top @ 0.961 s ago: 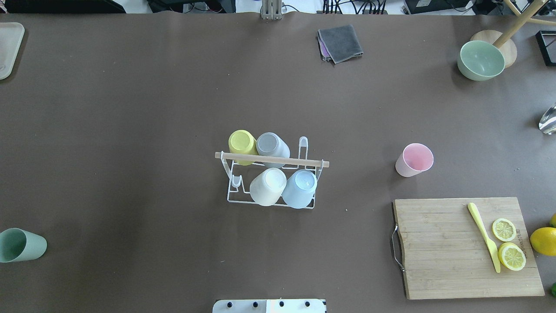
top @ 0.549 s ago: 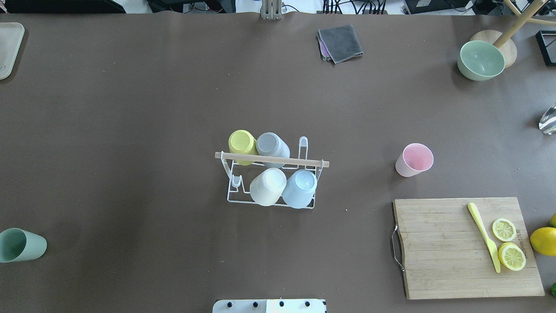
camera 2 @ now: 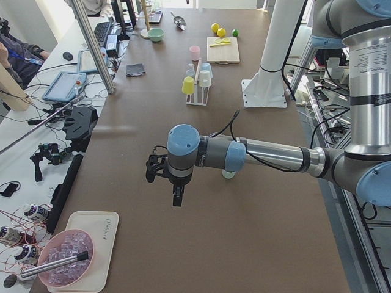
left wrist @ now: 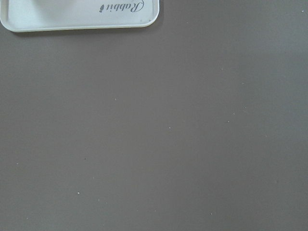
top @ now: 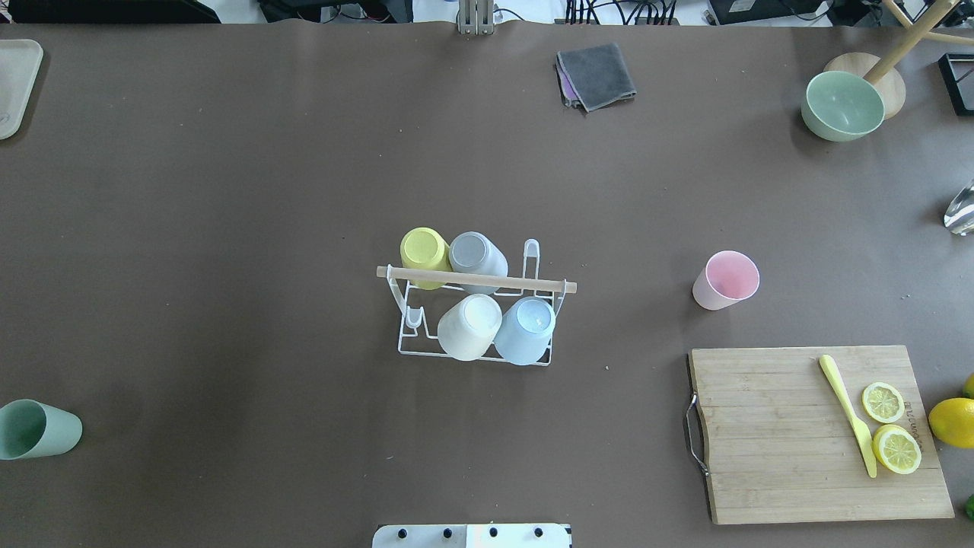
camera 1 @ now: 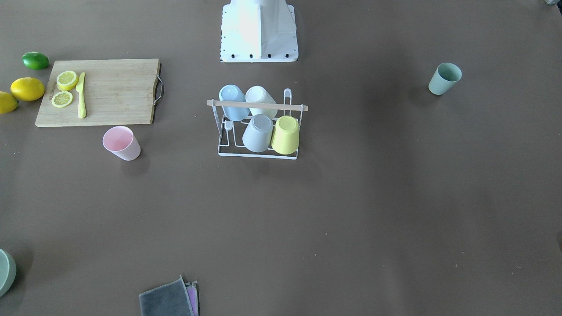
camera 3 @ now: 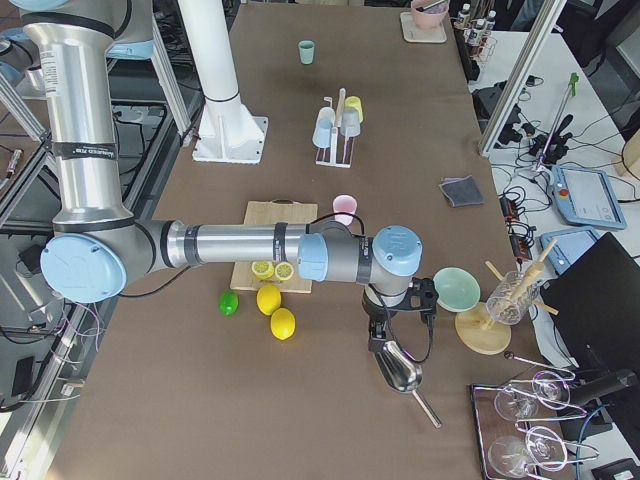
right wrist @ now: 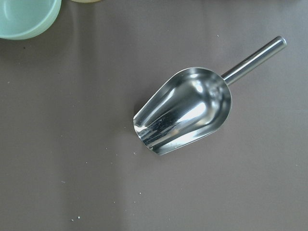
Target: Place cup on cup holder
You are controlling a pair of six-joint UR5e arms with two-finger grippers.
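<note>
The cup holder (top: 475,280) is a white wire rack with a wooden bar, at the table's middle. It also shows in the front view (camera 1: 257,105). Yellow, grey, white and blue cups sit upside down on its pegs. A pink cup (top: 725,280) stands upright to its right. A green cup (top: 38,430) stands at the near left edge. My left gripper (camera 2: 176,196) hangs over the table's left end and shows only in the exterior left view, so I cannot tell its state. My right gripper (camera 3: 378,335) hangs over a metal scoop (right wrist: 185,113) at the right end; I cannot tell its state.
A wooden cutting board (top: 776,449) with lemon slices and a yellow knife lies near right, with lemons beside it. A green bowl (top: 842,105) and a grey cloth (top: 595,74) lie at the far side. A white tray (left wrist: 82,14) lies by the left gripper.
</note>
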